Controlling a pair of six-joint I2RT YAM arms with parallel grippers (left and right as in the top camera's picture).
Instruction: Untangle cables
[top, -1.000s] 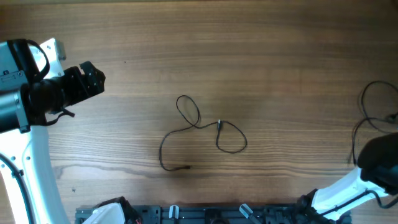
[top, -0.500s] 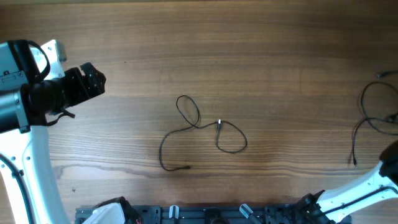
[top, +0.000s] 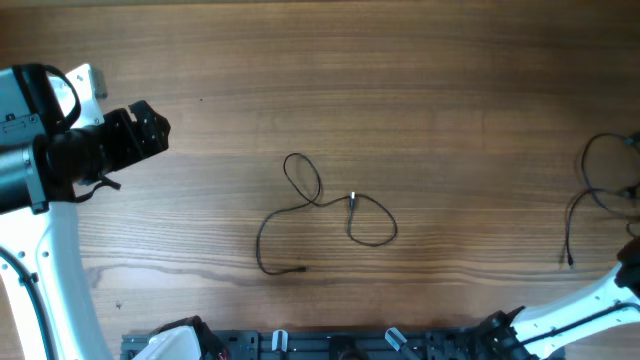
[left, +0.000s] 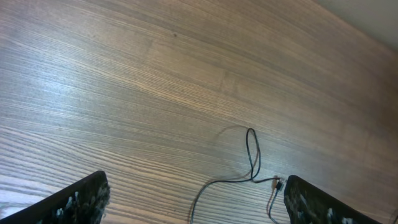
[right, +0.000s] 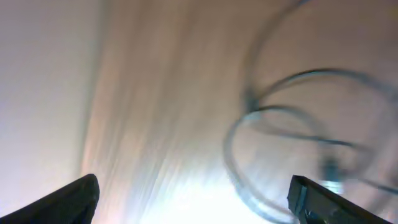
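Black looped cable (top: 318, 202), desk (top: 420, 90) centre; second cable (top: 571, 225), three o'clock. Left gripper (left: 198, 202), right gripper (right: 193, 199): spread, empty. Between grasps; the centre one is likely to be pinched next.

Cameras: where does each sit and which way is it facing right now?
Overhead: fixed above, looking straight down on the table; shows the centre cable, the edge cable, the left gripper and part of the right arm.
Left wrist: on the left arm, angled across the table toward the centre cable; its fingers frame the bottom corners.
Right wrist: on the right arm, blurred, close above a looped cable; its fingers sit at the bottom corners.
Shared: overhead and left wrist both show the centre cable.
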